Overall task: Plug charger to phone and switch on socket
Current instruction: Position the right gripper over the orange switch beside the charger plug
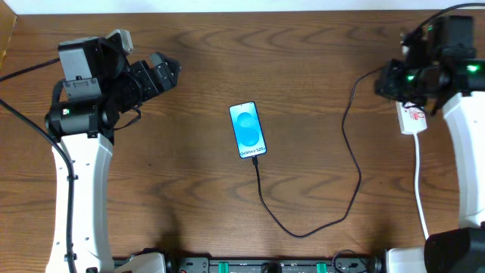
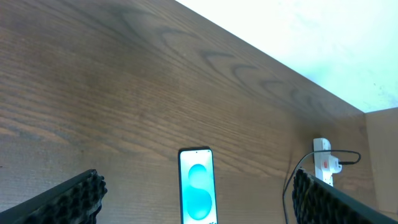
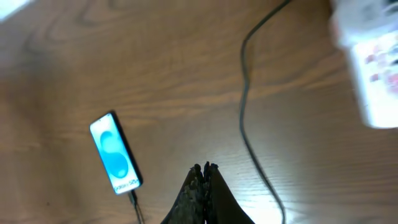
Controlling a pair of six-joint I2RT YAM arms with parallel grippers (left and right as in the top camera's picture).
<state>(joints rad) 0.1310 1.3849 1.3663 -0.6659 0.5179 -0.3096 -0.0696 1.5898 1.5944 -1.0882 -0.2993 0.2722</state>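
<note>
Right end effector (image 3: 205,169) pressed together near socket (image 1: 411,120), left end effector (image 1: 170,70) spread; phone (image 1: 248,130) centred on worktop (image 1: 189,189), charger (image 1: 358,168) touching its near edge, open wood around.

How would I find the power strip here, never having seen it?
Start at the wooden table and follow it to its right side, by the right arm. The power strip lies there: white, boxy, red-marked, unlike the thin black charger cable curving beside it.

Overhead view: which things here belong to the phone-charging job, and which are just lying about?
For the job: phone; black charger cable, its tip at the phone's bottom edge; white power strip.
Just there: wooden table; the strip's white cord.
</note>
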